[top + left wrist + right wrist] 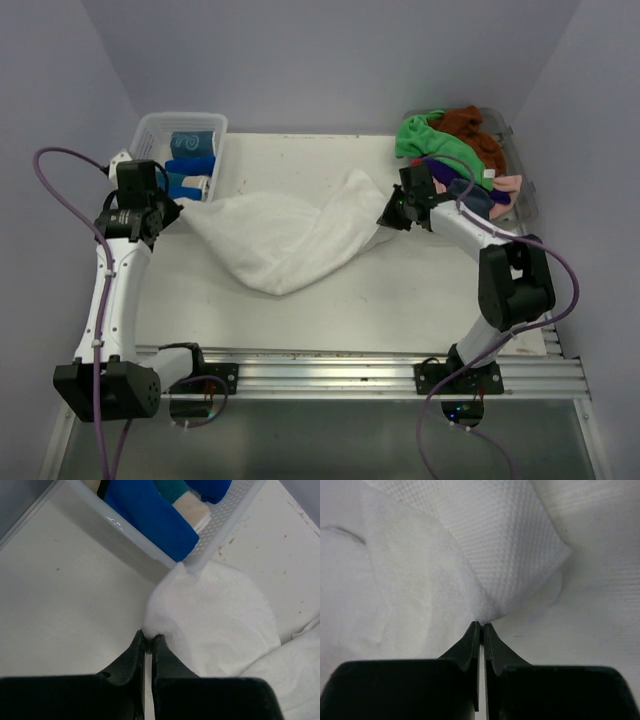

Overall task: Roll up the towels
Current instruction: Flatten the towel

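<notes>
Counts: 1 white towel (280, 240), 2 pincers, 1 basket (150, 130), 1 tub (505, 125).
White towel spans from left pincer (178, 212) to right pincer (385, 218). Basket just beyond left pincer: at least 3 rolled towels (190, 165), mostly blue. Tub beyond right pincer: 5 loose towels (440, 145), one each green, rust-brown, purple, pink, dark grey-blue.

The white table (400, 300) carries a white towel (280, 240), crumpled and stretched across the middle from left to right. A slotted white basket (150, 130) stands at the back left corner, with the towel's left end just beside its near corner. A clear tub (507, 128) sits at the back right.
</notes>
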{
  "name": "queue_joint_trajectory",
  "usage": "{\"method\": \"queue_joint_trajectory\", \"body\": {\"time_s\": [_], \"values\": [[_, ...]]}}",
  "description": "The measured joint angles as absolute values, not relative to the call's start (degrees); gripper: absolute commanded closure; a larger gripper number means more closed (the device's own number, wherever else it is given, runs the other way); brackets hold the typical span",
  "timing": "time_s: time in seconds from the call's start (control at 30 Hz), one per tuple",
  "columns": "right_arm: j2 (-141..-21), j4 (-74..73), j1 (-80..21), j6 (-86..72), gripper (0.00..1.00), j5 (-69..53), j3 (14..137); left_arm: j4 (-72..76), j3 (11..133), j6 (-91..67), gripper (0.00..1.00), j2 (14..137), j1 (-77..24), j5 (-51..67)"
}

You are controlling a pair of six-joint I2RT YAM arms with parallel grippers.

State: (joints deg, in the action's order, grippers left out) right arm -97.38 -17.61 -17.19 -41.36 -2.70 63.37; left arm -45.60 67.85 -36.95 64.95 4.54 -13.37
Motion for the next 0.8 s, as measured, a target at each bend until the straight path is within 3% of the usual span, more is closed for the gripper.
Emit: {"method": "queue_joint_trajectory", "body": {"time_s": [0.4,0.57,0.8], "values": [[-82.63,-28.08,-17.19,-32.18,1.0,2.79,88.27,-46.81,90.13,-34.79,1.0,71.46,13.34,-6.85],[-72.75,-30.22,-17.19,-28.8,1.0,7.35,90.98,-46.41,95.9,-34.83,1.0,71.9,16.82,-3.38],[-68.01,-34.13,-17.19,-25.5,1.0,12.67,95.48,-46.17,98.28,-35.16,1.0,73.87,17.69,1.74]]}}
